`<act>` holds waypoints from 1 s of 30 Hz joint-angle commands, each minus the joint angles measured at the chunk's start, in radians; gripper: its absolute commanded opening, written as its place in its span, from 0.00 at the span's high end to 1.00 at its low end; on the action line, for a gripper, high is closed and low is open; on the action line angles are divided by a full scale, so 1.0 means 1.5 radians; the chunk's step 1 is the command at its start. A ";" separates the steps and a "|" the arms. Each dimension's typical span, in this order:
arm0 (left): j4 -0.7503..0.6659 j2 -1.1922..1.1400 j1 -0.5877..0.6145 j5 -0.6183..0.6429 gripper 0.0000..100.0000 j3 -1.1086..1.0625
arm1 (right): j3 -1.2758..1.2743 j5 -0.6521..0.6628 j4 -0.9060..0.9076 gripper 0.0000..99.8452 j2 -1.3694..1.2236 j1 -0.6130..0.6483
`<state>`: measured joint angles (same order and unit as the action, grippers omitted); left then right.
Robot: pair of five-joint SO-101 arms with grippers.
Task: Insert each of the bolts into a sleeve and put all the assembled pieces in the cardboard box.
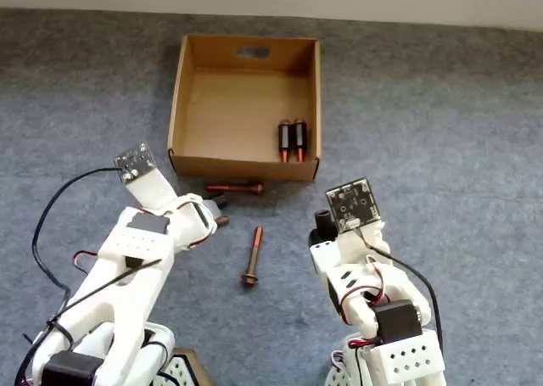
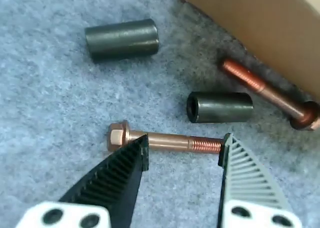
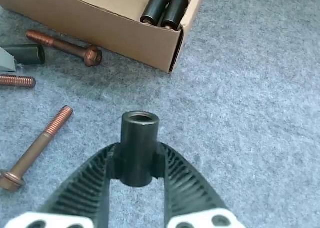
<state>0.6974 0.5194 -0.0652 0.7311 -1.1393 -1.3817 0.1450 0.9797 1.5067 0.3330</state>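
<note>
The right claw (image 3: 137,163) is clamped on a dark sleeve (image 3: 139,138). The left claw (image 2: 184,148) stands apart, astride a copper bolt (image 2: 165,140), and its wrist view adds two loose sleeves (image 2: 121,39) (image 2: 220,106) nearby. From above, the cardboard box (image 1: 246,167) at upper centre holds two assembled pieces (image 1: 292,140). Another bolt (image 1: 234,187) lies just below its front wall.

Your high camera looked down over the table (image 1: 475,106), your wrist cameras sat low and close (angled downward), both shared the front wall of the cardboard box (image 3: 100,30).
</note>
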 commanded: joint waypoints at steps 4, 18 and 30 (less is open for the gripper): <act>-0.009 0.010 0.010 0.005 0.76 0.002 | 0.008 -0.003 0.002 0.99 0.008 0.003; 0.176 -0.206 0.008 0.032 0.76 0.212 | 0.008 -0.003 0.003 0.99 0.008 0.003; 0.234 -0.088 0.006 0.032 0.76 0.236 | 0.008 -0.003 0.002 0.99 0.008 0.003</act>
<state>1.0027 0.2770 -0.0652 0.7710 -0.8155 -1.3817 0.1450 0.9797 1.5067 0.3330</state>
